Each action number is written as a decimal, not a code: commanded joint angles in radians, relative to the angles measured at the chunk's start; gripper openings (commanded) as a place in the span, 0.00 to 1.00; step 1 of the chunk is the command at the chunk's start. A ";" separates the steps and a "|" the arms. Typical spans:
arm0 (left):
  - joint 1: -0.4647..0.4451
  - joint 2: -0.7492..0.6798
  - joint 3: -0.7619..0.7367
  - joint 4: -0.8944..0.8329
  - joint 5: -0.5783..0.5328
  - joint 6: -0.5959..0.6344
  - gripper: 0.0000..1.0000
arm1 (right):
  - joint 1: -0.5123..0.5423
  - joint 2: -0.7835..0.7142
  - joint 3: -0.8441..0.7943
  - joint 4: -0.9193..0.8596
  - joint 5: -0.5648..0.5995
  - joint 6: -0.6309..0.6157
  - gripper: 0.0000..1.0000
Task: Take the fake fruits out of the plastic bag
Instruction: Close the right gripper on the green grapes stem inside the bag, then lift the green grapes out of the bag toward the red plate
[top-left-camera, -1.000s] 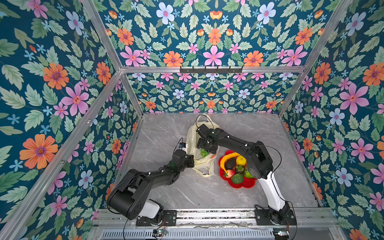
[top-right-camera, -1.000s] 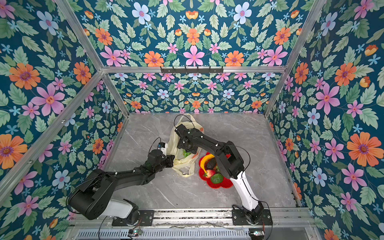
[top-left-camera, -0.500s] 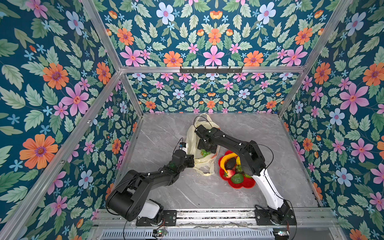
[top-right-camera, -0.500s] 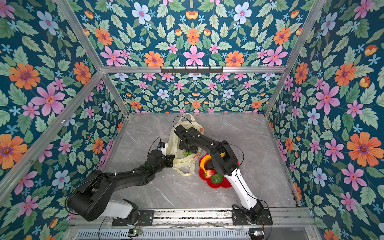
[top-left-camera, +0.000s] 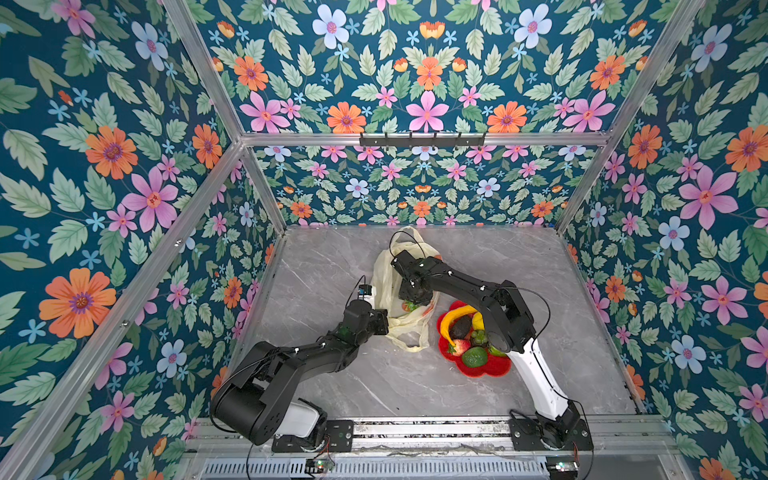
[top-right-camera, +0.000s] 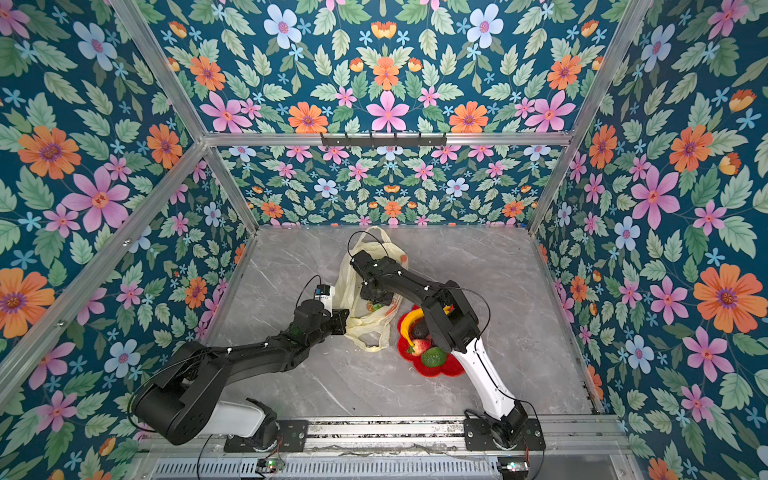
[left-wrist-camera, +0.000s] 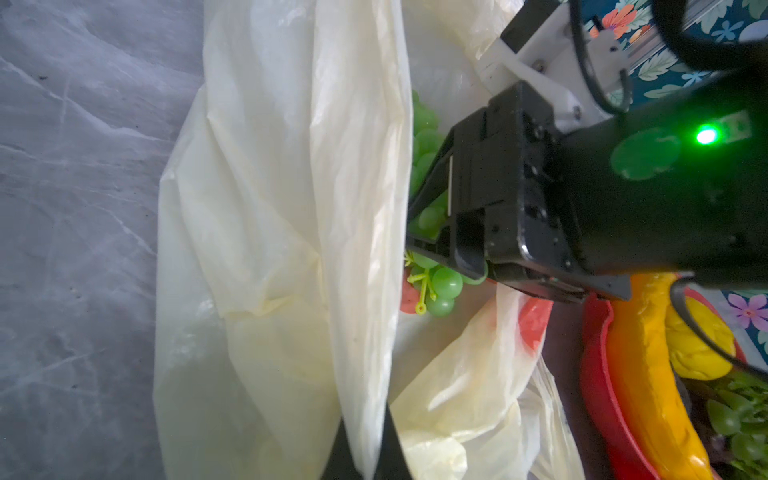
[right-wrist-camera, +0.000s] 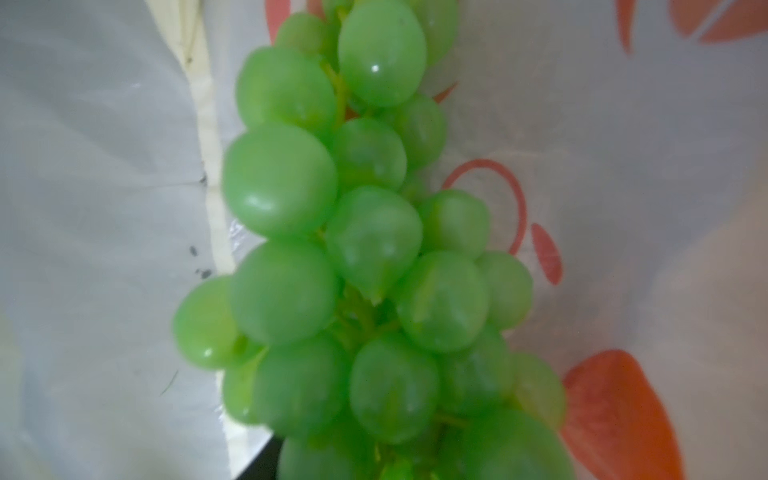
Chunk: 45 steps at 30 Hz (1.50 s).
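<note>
While I'm watching the feeds from here, the R arm (top-left-camera: 457, 286) is sitting a bit closer to the plastic bag (top-left-camera: 383, 282) than a sec ago. Its elbow is now covering more of the red flower-shaped plate (top-left-camera: 494, 365), so the lemon (top-left-camera: 478, 321) is showing only partly in the top left view. The right gripper (top-left-camera: 415, 297) is reaching down into the bag's mouth, approx where it was before. I'm seeing its jaws standing part-open w/ the grape bunch (left-wrist-camera: 444, 286) lying between them, but I can't tell whether they're actually pinching it. That arm's wrist cam is filling up w/ grapes against the bag's pale film and orange prints (right-wrist-camera: 615, 415), so the bunch is lying inside the bag. The left gripper (left-wrist-camera: 361, 457) isn't moving vs the earlier views: it's staying clamped tight on a fold of the bag's rim, and that fold is standing up off the marble tabletop (top-left-camera: 332, 270). The bag itself is lying on the tabletop just beside the plate, same pos as before. On the plate the banana (top-left-camera: 451, 322), avocado (top-left-camera: 460, 328), strawberry (top-left-camera: 457, 346) and a green fruit (top-left-camera: 474, 356) are lying just as they were.
</note>
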 joint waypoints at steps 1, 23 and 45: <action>0.000 -0.001 0.000 0.020 -0.011 0.014 0.00 | 0.000 -0.021 -0.012 0.064 -0.032 -0.021 0.52; -0.001 -0.008 0.005 0.005 -0.040 0.021 0.00 | 0.001 -0.112 -0.126 0.192 -0.061 -0.026 0.39; -0.001 0.016 0.025 -0.012 -0.061 0.021 0.00 | 0.002 -0.220 -0.188 0.243 -0.118 -0.042 0.34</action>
